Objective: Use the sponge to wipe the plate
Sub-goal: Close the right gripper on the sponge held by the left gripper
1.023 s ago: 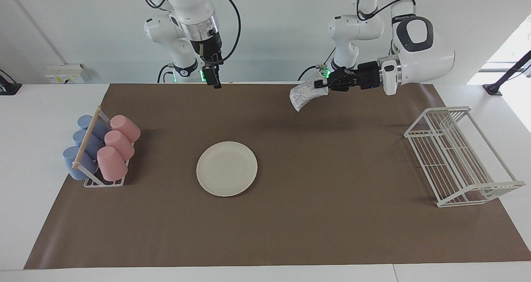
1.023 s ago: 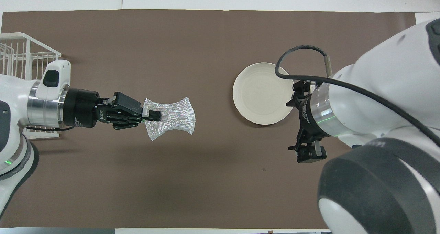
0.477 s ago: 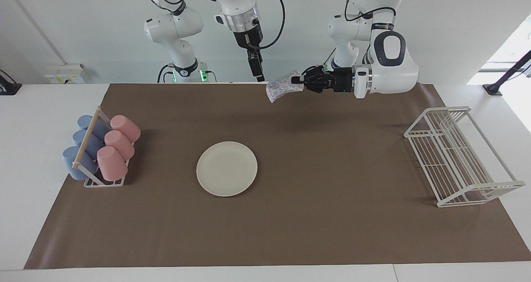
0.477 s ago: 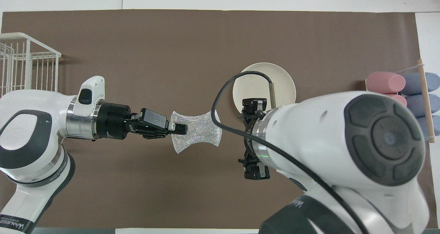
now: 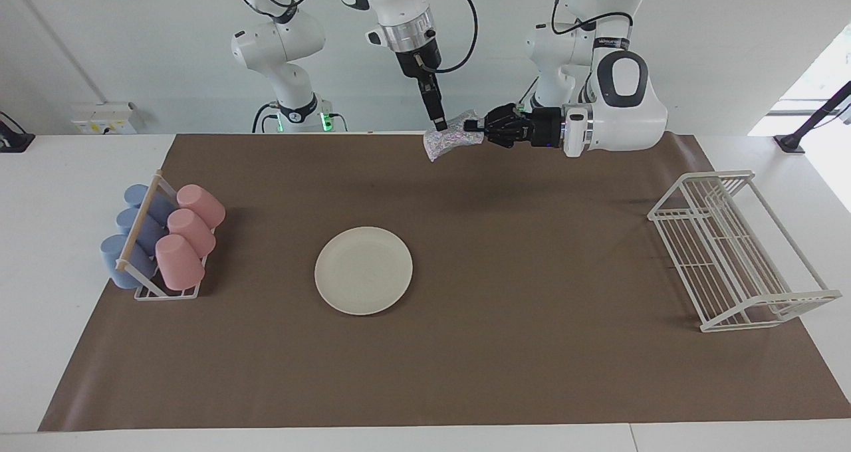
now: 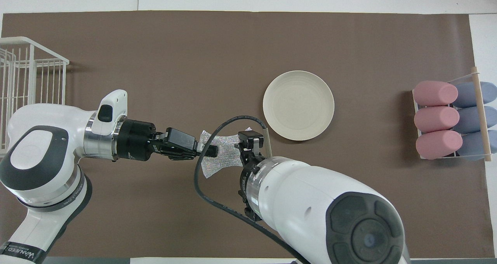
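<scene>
The cream plate (image 5: pixel 364 270) (image 6: pixel 298 105) lies flat on the brown mat, with nothing on it. My left gripper (image 5: pixel 469 126) (image 6: pixel 213 150) is shut on the silvery glittery sponge (image 5: pixel 447 139) (image 6: pixel 225 161) and holds it sideways in the air, over the middle of the mat. My right gripper (image 5: pixel 439 125) (image 6: pixel 249 136) points down and its tip is at the sponge's free end. I cannot tell whether it touches the sponge. The sponge is well apart from the plate.
A rack of pink and blue cups (image 5: pixel 159 242) (image 6: pixel 452 120) lies toward the right arm's end of the table. A white wire rack (image 5: pixel 731 249) (image 6: pixel 27 73) stands toward the left arm's end. The brown mat (image 5: pixel 532 345) covers most of the table.
My right gripper has swung across toward the left arm and come up to the sponge's free end. My left gripper has carried the sponge toward it. The plate has not moved.
</scene>
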`<state>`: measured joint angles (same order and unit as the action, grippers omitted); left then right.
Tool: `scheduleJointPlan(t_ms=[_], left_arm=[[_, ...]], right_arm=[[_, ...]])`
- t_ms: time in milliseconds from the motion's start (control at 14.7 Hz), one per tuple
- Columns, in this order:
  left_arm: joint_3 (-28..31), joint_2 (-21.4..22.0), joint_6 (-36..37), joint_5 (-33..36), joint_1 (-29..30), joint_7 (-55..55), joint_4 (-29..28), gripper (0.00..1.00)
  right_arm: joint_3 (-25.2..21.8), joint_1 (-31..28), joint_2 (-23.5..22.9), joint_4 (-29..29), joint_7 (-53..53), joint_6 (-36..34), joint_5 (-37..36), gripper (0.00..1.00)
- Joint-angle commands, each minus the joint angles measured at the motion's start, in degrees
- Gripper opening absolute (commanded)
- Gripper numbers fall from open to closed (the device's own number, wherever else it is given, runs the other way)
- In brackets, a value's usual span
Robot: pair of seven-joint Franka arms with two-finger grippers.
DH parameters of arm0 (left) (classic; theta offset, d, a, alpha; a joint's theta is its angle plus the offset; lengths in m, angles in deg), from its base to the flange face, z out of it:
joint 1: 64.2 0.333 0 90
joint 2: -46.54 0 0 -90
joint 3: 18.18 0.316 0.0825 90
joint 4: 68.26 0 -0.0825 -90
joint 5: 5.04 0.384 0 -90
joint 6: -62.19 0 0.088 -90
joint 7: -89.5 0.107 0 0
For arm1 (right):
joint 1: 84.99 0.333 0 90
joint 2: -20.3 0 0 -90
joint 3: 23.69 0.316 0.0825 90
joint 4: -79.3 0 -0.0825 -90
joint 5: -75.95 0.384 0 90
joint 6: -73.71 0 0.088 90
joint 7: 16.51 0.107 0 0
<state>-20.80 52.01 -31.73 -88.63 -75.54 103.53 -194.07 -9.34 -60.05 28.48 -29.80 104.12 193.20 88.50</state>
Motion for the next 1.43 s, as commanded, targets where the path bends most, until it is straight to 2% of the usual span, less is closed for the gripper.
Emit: scheduleJointPlan(t_ms=[0,409,477,545,614,750,955,1364], left_arm=[[0.8,0.2,2.1,-0.7,-0.1,1.2,-0.6,0.0],[0.8,0.2,3.1,-0.3,-0.1,1.5,-0.2,0.0],[0.8,0.2,3.1,-0.2,-0.1,1.6,-0.2,0.0],[0.8,0.2,3.1,-0.1,-0.1,1.6,-0.2,0.0],[0.8,0.2,3.2,0.5,0.0,1.7,-0.2,0.0],[0.8,0.2,3.5,1.0,0.0,1.9,-0.2,0.0],[0.8,0.2,4.0,1.1,0.1,2.0,-0.2,0.0],[0.8,0.2,4.2,1.9,0.2,2.1,-0.1,0.0]], right_arm=[[0.2,-0.8,-0.3,-1.8,-0.7,4.4,1.2,1.0],[0.2,-1.0,-0.4,-1.6,-0.5,4.7,1.2,1.0],[0.2,-1.0,-0.4,-1.6,-0.5,4.7,1.2,0.91],[0.2,-1.0,-0.4,-1.6,-0.7,5.0,1.2,0.73],[0.3,-1.0,-0.5,-1.6,-0.7,5.7,1.3,0.52],[0.2,-1.1,-0.8,-1.5,-1.1,5.9,1.8,0.0],[0.2,-1.1,-1.1,-1.1,-0.7,7.6,4.4,0.0],[0.2,-1.1,-1.1,-1.2,-1.2,7.5,4.4,0.0]])
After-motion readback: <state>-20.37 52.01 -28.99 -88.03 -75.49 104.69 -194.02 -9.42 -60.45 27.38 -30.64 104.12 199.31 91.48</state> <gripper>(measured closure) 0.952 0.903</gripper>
